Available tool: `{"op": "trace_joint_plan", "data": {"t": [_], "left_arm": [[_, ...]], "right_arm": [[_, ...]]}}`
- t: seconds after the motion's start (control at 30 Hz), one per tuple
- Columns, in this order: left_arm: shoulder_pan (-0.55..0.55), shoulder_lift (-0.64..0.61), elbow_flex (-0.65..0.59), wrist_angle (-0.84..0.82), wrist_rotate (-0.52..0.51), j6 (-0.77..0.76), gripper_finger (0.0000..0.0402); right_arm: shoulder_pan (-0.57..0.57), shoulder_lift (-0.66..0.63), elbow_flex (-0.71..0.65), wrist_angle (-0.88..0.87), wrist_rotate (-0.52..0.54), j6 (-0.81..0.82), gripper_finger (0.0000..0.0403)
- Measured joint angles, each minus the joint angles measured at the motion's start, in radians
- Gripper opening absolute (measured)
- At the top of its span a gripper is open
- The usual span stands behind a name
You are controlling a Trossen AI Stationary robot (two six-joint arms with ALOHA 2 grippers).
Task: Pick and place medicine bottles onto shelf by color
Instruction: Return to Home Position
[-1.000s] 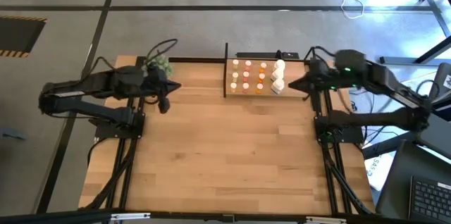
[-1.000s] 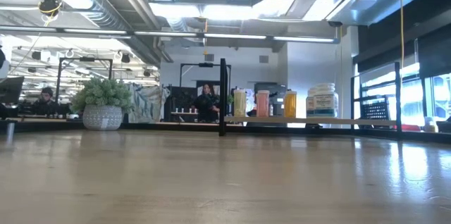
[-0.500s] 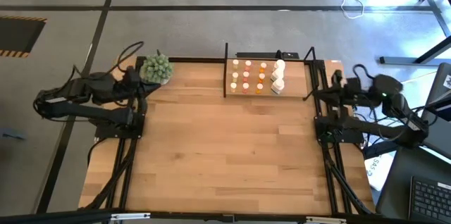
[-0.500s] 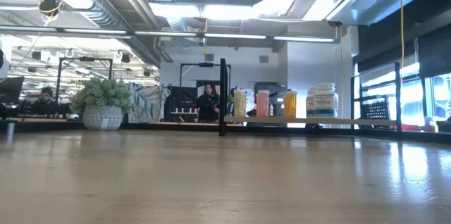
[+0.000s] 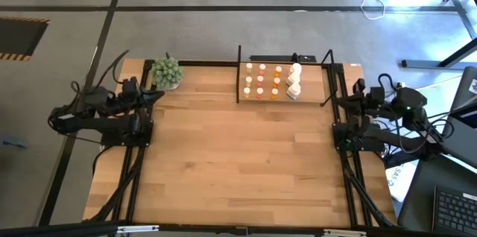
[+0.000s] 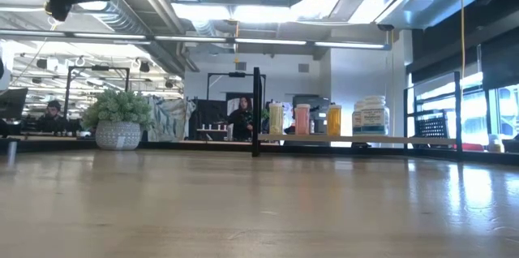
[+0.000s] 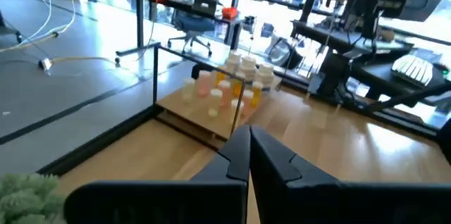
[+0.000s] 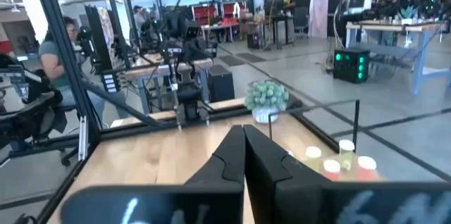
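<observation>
Left gripper [image 7: 248, 155], clenched empty, sits at the wooden table's [image 5: 238, 162] left edge, right gripper [image 8: 243, 155] likewise opposite. Fold both home gently, clear of the black-framed light-wood shelf [image 5: 313, 84] at far centre, which holds the small white-topped medicine bottles [image 5: 272, 80].

Two arms, matt black throughout.

- The left arm [image 5: 97, 114]: tubular links with bulky rounded joint housings. A thin black cable [image 5: 119, 62] loops off it toward 12 o'clock in the high view.
- The right arm [image 5: 387, 118]: same build and colour, with a black cable loop at its 12 o'clock side.
- The left gripper [image 7: 248, 139]: two dark tapering fingers [image 7: 236, 160] with flat inner faces, on a broad black crossbar.
- The right gripper [image 8: 243, 139]: same pattern, with wedge-shaped fingers and a glossier bar.
</observation>
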Motion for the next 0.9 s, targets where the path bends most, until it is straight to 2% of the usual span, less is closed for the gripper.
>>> {"op": "trace_joint_plan", "data": {"t": [0.07, 0.23, 0.37, 0.63, 0.9], "left_arm": [[0.000, -0.042, -0.038, 0.026, -0.001, 0.001, 0.0001], [0.000, -0.041, -0.082, 0.056, 0.000, 0.028, 0.0001], [0.000, -0.041, -0.149, 0.106, 0.017, 0.027, 0.0001], [0.000, -0.044, -0.333, 0.386, 0.087, 0.111, 0.0001], [0.001, -0.043, -0.483, 0.551, 0.112, 0.105, 0.0001]], "right_arm": [[0.000, -0.007, -0.014, 0.016, 0.000, 0.000, 0.0002], [0.000, -0.014, -0.064, 0.045, 0.001, 0.027, 0.0002], [0.000, -0.016, -0.134, 0.160, -0.028, 0.028, 0.0002], [0.000, -0.015, -0.290, 0.345, -0.068, 0.015, 0.0002], [0.000, -0.015, -0.460, 0.579, -0.139, -0.073, 0.0002]]}}
